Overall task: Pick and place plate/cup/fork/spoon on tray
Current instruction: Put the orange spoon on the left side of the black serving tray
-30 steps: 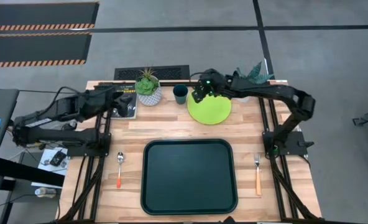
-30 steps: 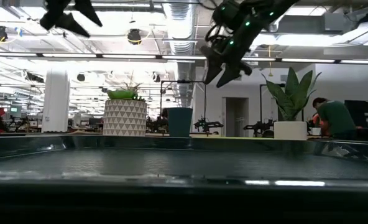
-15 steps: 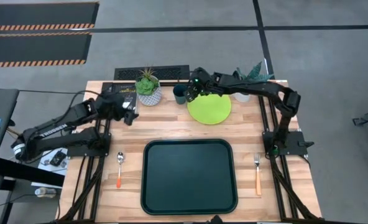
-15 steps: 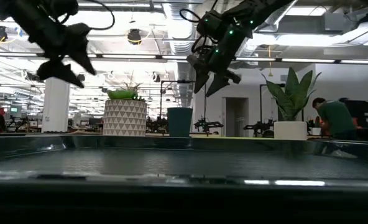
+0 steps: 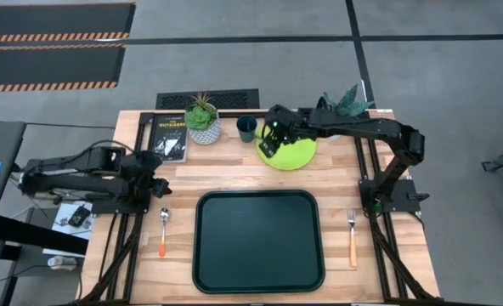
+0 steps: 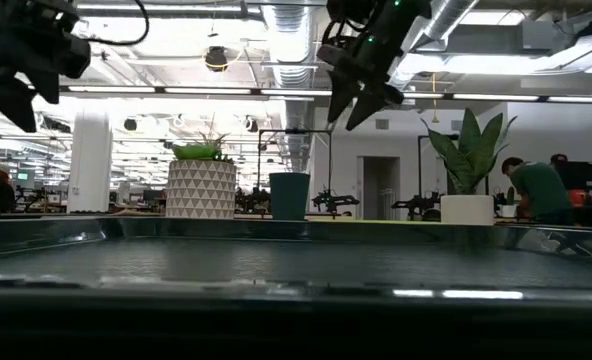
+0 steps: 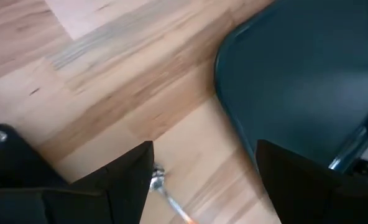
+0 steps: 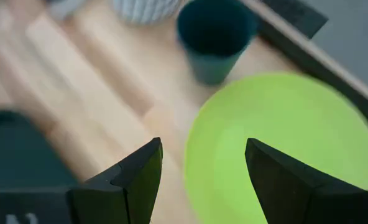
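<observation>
a: where do the task's things lie?

b: the plate (image 5: 290, 151) lies flat at the far side of the worktop (image 5: 226, 174), with the cup (image 5: 246, 128) just beside it. the tray (image 5: 257, 240) sits bare at the near middle. the spoon (image 5: 163, 229) lies beside the tray on the left arm's side, the fork (image 5: 352, 233) on the right arm's side. nothing is on the tray yet.

a: and the arms?

b: the right end effector (image 5: 269, 143) hangs above the plate's edge nearest the cup, fingers spread, holding nothing. the wrist view shows the plate's rim between its two fingers (image 8: 123, 180). the left end effector (image 5: 154, 186) is low over the worktop near the spoon's bowl, also released and empty.

a: which step is this, then?

b: i'd judge the approach: right arm going for the plate, left for the spoon. next the right must drop and catch the thin rim; a flat plate gives little to pinch, so it could slip.
</observation>
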Controlling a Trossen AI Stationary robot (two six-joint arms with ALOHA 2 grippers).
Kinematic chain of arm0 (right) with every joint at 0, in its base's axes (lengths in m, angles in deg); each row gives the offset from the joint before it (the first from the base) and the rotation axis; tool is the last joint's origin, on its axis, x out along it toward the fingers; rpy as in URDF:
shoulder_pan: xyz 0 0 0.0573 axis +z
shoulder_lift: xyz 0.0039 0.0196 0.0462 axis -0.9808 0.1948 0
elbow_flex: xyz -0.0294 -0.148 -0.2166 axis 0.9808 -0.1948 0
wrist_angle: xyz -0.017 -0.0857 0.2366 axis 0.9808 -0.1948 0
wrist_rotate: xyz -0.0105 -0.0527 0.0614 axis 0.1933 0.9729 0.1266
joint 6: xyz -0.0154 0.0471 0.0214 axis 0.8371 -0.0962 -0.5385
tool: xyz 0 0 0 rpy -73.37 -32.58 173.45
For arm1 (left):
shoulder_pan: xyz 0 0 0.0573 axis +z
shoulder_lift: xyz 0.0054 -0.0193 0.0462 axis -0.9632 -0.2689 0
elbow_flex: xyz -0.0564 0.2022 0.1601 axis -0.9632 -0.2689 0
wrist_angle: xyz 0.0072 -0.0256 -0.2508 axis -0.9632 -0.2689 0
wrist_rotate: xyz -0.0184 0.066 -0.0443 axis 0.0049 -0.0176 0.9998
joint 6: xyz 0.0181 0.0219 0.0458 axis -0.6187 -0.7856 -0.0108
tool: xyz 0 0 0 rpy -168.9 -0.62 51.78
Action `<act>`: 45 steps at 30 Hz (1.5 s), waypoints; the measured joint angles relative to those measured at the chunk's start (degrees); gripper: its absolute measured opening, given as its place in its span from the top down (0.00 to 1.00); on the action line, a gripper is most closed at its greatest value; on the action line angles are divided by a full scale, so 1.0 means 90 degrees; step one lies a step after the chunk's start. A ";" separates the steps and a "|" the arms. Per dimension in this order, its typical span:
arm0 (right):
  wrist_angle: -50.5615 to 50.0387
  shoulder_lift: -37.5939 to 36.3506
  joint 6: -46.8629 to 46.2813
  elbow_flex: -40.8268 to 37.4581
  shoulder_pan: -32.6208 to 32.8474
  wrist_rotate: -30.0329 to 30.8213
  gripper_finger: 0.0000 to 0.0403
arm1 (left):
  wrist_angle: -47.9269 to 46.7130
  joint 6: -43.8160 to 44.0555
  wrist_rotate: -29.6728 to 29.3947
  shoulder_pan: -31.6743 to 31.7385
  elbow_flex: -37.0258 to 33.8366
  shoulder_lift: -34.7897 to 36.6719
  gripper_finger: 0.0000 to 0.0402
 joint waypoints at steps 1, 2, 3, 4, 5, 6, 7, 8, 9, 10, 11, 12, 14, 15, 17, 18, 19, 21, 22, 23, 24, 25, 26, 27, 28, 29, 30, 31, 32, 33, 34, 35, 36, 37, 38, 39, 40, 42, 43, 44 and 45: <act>-0.0157 0.0003 -0.0056 -0.0002 0.0078 -0.0002 0.37 | 0.0068 0.0294 -0.0250 -0.0289 0.0000 -0.0015 0.33; -0.0274 0.0015 -0.0114 -0.0002 0.0150 0.0004 0.37 | 0.0114 0.0555 -0.0498 -0.0570 0.0000 -0.0068 0.33; -0.0356 0.0024 -0.0169 -0.0002 0.0228 0.0004 0.37 | 0.0185 0.0812 -0.0705 -0.0856 -0.0006 -0.0182 0.33; -0.0477 0.0030 -0.0221 -0.0002 0.0309 0.0014 0.37 | 0.0345 0.1067 -0.0872 -0.1135 -0.0016 -0.0335 0.33; -0.0613 0.0034 -0.0250 -0.0002 0.0406 0.0026 0.37 | 0.0565 0.1280 -0.1000 -0.1393 -0.0045 -0.0506 0.33; -0.0689 0.0034 -0.0264 -0.0002 0.0516 0.0023 0.37 | 0.0765 0.1468 -0.1096 -0.1646 -0.0071 -0.0706 0.33; -0.0713 0.0034 -0.0288 -0.0002 0.0633 0.0023 0.37 | 0.0984 0.1615 -0.1185 -0.1884 -0.0096 -0.0939 0.33; -0.0778 0.0031 -0.0317 -0.0002 0.0751 0.0019 0.37 | 0.1185 0.1745 -0.1292 -0.2106 -0.0096 -0.1175 0.33; -0.0874 0.0014 -0.0355 -0.0002 0.0861 0.0013 0.37 | 0.1385 0.1864 -0.1363 -0.2310 -0.0095 -0.1429 0.33; -0.0972 -0.0017 -0.0404 -0.0005 0.0975 -0.0004 0.37 | 0.1535 0.1963 -0.1404 -0.2507 -0.0095 -0.1671 0.33; -0.1037 -0.0070 -0.0455 -0.0004 0.1083 -0.0002 0.37 | 0.1602 0.2072 -0.1445 -0.2680 -0.0095 -0.1892 0.33; -0.1111 -0.0134 -0.0515 -0.0002 0.1188 0.0006 0.37 | 0.1615 0.2202 -0.1463 -0.2853 -0.0095 -0.2083 0.33; -0.1404 -0.0259 -0.0693 0.0000 0.1401 0.0020 0.37 | 0.1592 0.2497 -0.1345 -0.3176 -0.0095 -0.2444 0.33; -0.1572 -0.0307 -0.0839 0.0000 0.1533 0.0050 0.37 | 0.1555 0.2695 -0.1239 -0.3351 -0.0095 -0.2569 0.33; -0.1936 -0.0377 -0.1229 -0.0001 0.1839 0.0292 0.37 | 0.1550 0.3227 -0.1158 -0.3735 -0.0095 -0.2774 0.33; -0.2164 -0.0410 -0.1481 -0.0002 0.2015 0.0513 0.37 | 0.1553 0.3556 -0.1228 -0.3956 -0.0095 -0.2853 0.33; -0.2385 -0.0435 -0.1746 -0.0002 0.2195 0.0763 0.37 | 0.1550 0.3889 -0.1394 -0.4168 -0.0095 -0.2918 0.33; -0.2819 -0.0454 -0.2326 -0.0002 0.2578 0.1317 0.37 | 0.1515 0.4553 -0.1655 -0.4542 -0.0095 -0.3073 0.33; -0.2991 -0.0449 -0.2579 -0.0002 0.2763 0.1548 0.37 | 0.1463 0.4863 -0.1728 -0.4672 -0.0095 -0.3165 0.33; -0.3110 -0.0449 -0.2797 -0.0002 0.2922 0.1745 0.37 | 0.1397 0.5149 -0.1798 -0.4776 -0.0095 -0.3259 0.33; -0.3179 -0.0449 -0.2985 -0.0002 0.3059 0.1897 0.37 | 0.1346 0.5396 -0.1871 -0.4874 -0.0095 -0.3373 0.33; -0.3194 -0.0449 -0.3161 -0.0002 0.3180 0.1985 0.37 | 0.1319 0.5663 -0.1918 -0.4971 -0.0095 -0.3502 0.33; -0.3168 -0.0449 -0.3302 -0.0002 0.3278 0.2000 0.37 | 0.1290 0.5899 -0.1948 -0.5056 -0.0095 -0.3644 0.33; -0.3131 -0.0449 -0.3415 -0.0002 0.3346 0.1999 0.37 | 0.1264 0.6067 -0.1978 -0.5126 -0.0095 -0.3781 0.33; -0.3111 -0.0449 -0.3514 -0.0002 0.3403 0.1999 0.37 | 0.1269 0.6192 -0.1997 -0.5178 -0.0093 -0.3944 0.33; -0.3115 -0.0449 -0.3608 -0.0002 0.3452 0.2002 0.37 | 0.1299 0.6287 -0.1978 -0.5209 -0.0092 -0.4118 0.33; -0.3120 -0.0449 -0.3680 -0.0002 0.3492 0.2000 0.37 | 0.1325 0.6352 -0.1924 -0.5243 -0.0092 -0.4292 0.33; -0.3123 -0.0449 -0.3748 -0.0002 0.3522 0.2000 0.37 | 0.1332 0.6406 -0.1825 -0.5266 -0.0092 -0.4449 0.33; -0.3121 -0.0449 -0.3782 -0.0002 0.3540 0.2000 0.37 | 0.1345 0.6481 -0.1699 -0.5291 -0.0092 -0.4602 0.33; -0.3118 -0.0449 -0.3818 -0.0002 0.3558 0.2000 0.37 | 0.1384 0.6583 -0.1521 -0.5314 -0.0092 -0.4765 0.33; -0.3120 -0.0449 -0.3882 -0.0002 0.3574 0.2000 0.37 | 0.1420 0.6671 -0.1390 -0.5338 -0.0092 -0.4892 0.33; -0.3121 -0.0449 -0.3941 -0.0002 0.3596 0.2000 0.37 | 0.1461 0.6755 -0.1323 -0.5376 -0.0092 -0.4993 0.33; -0.3121 -0.0446 -0.3976 -0.0002 0.3622 0.2002 0.37 | 0.1516 0.6861 -0.1300 -0.5421 -0.0092 -0.5093 0.33; -0.3117 -0.0446 -0.3997 -0.0002 0.3644 0.2002 0.37 | 0.1567 0.6985 -0.1305 -0.5462 -0.0092 -0.5183 0.33; -0.3114 -0.0446 -0.3998 -0.0002 0.3664 0.2001 0.37 | 0.1609 0.7105 -0.1313 -0.5505 -0.0092 -0.5259 0.33; -0.3114 -0.0446 -0.3998 -0.0002 0.3676 0.2002 0.37 | 0.1656 0.7220 -0.1331 -0.5550 -0.0092 -0.5321 0.33; -0.3118 -0.0446 -0.3996 -0.0002 0.3676 0.2005 0.37 | 0.1716 0.7315 -0.1326 -0.5582 -0.0092 -0.5367 0.33; -0.3114 -0.0444 -0.3993 -0.0002 0.3674 0.2005 0.37 | 0.1810 0.7437 -0.1299 -0.5638 -0.0092 -0.5437 0.33; -0.3118 -0.0444 -0.3959 -0.0002 0.3674 0.2009 0.37 | 0.1822 0.7526 -0.1299 -0.5664 -0.0092 -0.5467 0.33; -0.3115 -0.0444 -0.3940 -0.0002 0.3673 0.2020 0.37 | 0.1809 0.7618 -0.1302 -0.5700 -0.0092 -0.5498 0.33; -0.3116 -0.0444 -0.3907 -0.0002 0.3665 0.2022 0.37 | 0.1771 0.7700 -0.1304 -0.5720 -0.0092 -0.5533 0.33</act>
